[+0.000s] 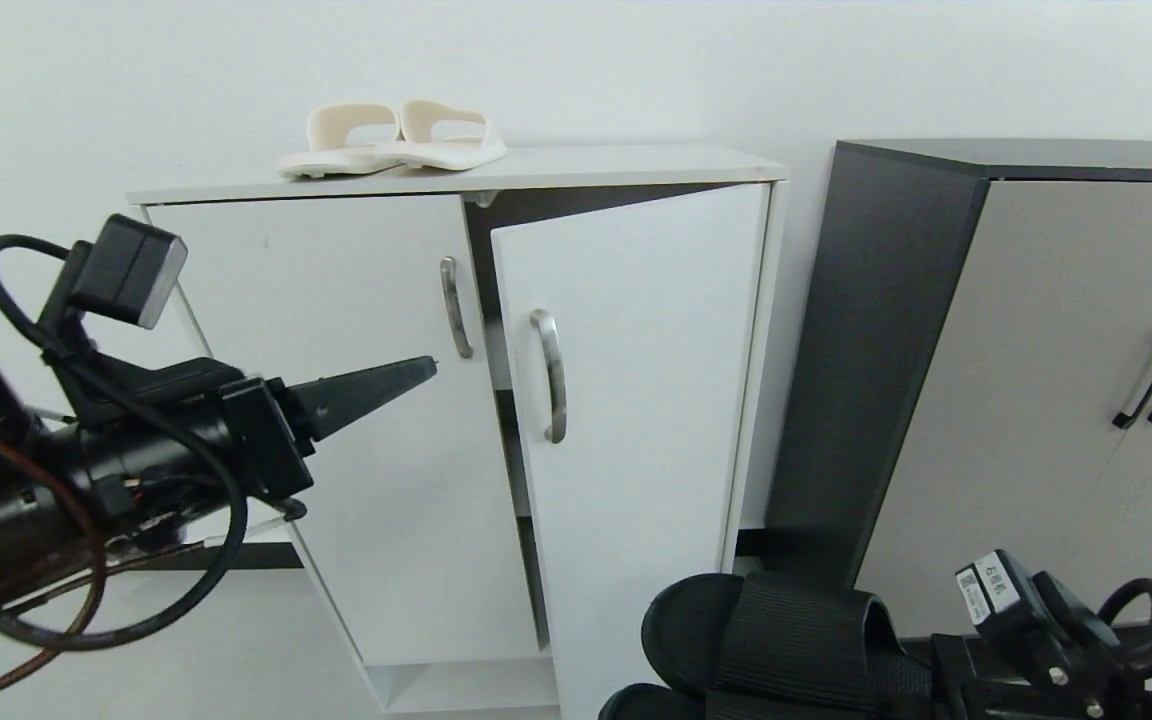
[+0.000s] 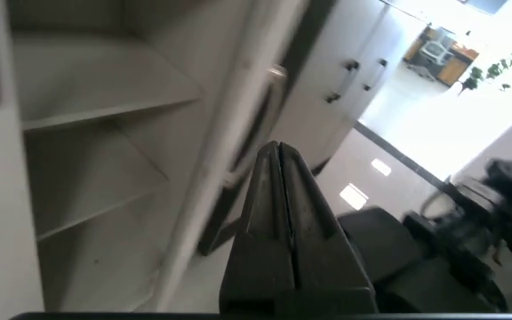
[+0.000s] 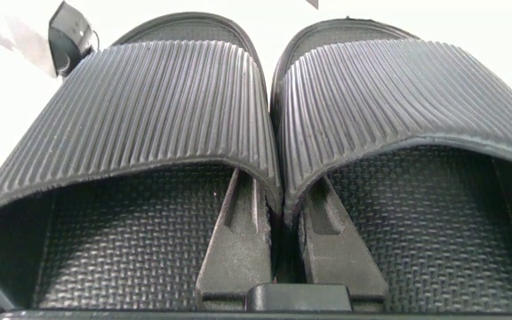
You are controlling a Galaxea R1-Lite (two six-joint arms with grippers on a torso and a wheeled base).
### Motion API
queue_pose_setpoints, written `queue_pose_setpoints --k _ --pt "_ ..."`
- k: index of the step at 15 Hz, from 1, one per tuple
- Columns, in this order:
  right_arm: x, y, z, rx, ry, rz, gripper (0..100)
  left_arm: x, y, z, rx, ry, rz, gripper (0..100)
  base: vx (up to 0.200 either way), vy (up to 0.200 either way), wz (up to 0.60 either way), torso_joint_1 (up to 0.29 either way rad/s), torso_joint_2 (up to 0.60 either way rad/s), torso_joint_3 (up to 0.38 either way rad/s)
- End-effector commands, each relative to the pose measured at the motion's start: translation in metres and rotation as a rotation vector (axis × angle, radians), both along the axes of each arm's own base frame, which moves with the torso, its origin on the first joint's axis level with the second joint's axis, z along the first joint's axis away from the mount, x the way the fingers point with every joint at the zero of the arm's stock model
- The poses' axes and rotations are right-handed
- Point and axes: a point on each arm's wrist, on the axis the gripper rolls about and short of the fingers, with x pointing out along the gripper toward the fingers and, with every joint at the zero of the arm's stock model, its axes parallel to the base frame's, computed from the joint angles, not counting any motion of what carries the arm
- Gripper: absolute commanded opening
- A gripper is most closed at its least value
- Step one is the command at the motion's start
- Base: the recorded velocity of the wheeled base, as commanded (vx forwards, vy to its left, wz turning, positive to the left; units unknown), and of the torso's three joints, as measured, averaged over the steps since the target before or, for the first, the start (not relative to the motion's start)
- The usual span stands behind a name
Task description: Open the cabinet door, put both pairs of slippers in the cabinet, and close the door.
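Left tool (image 1: 424,368), pinched closed and empty, hangs before the ajar white cabinet (image 1: 386,500); right tool (image 3: 278,209) clamps the black slippers (image 3: 149,98) together.

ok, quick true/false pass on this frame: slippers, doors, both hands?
1. The beige slippers lie on top of the white cabinet. True.
2. Both cabinet doors are fully shut. False: the right door stands ajar, while the left door is shut.
3. The right hand grips the black slippers by their adjoining straps. True.
4. The left hand is open around a door handle. False: its fingers are shut and it holds nothing.
5. The black slippers already sit on a shelf. False: the right hand holds them outside the cabinet, low in front of the right door.
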Motion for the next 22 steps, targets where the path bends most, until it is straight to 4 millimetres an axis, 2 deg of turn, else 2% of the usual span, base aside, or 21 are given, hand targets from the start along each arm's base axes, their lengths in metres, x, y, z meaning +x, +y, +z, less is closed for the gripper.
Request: queue_pose_setpoints --k 1,3,5,9,12,15,19,22 --pt "-0.001 -0.001 -0.001 -0.010 -0.013 0.001 0 0.045 -0.008 -0.005 0.017 0.046 0.028 0 0.000 0.000 0.00 0.000 0.00 0.000" --pt "0.000 -0.002 -0.002 -0.015 -0.010 -0.002 0 0.069 -0.015 -0.008 0.021 0.060 0.043 0 0.000 0.000 0.00 0.000 0.00 0.000" --pt "0.000 -0.001 -0.004 -0.020 -0.006 -0.002 0 0.083 -0.020 -0.012 0.025 0.074 0.043 0 0.000 0.000 0.00 0.000 0.00 0.000" --pt "0.002 0.000 -0.007 -0.033 0.007 -0.001 0 0.097 -0.028 -0.013 0.026 0.073 0.028 0 0.000 0.000 0.00 0.000 0.00 0.000" --pt "0.003 0.001 -0.010 -0.044 0.016 -0.004 0 0.099 -0.029 -0.017 0.030 0.085 0.028 0 0.000 0.000 0.00 0.000 0.00 0.000" --pt "0.003 0.002 -0.012 -0.050 0.022 -0.002 0 0.095 -0.037 -0.019 0.034 0.089 0.000 0 -0.200 0.000 0.00 0.010 0.00 0.002" --pt "-0.004 -0.004 -0.020 -0.095 -0.017 0.058 0 0.066 -0.069 -0.024 0.073 0.077 -0.127 0 -0.200 0.000 0.00 0.000 0.00 0.006" --pt "-0.003 -0.003 -0.021 -0.097 -0.022 0.071 0 0.057 -0.066 -0.023 0.095 0.045 -0.130 0 -0.133 0.000 0.00 0.002 0.00 0.000"
